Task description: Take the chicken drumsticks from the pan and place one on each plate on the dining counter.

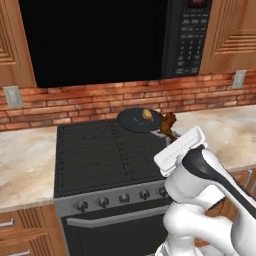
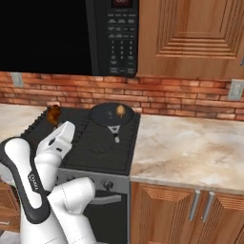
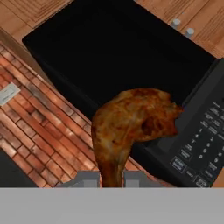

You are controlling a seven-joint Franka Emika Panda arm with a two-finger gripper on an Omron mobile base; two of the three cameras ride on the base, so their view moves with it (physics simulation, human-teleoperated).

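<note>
My gripper (image 3: 111,178) clasps a reddish-brown chicken drumstick (image 3: 131,127) by its narrow bone end, lifted near the middle of the stove's (image 1: 100,155) front. Its long axis stands upright, bulbous end uppermost. A second drumstick (image 1: 147,115) lies in the dark pan (image 1: 131,121) at the stove's back right corner.

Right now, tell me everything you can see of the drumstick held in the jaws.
The held drumstick is dark reddish-brown with golden patches and a roasted, glossy skin. Its thin end sits between the jaws of the gripper, the bulbous end pointing away. It hangs lifted above the stove, clear of the pan, touching nothing else.
</note>
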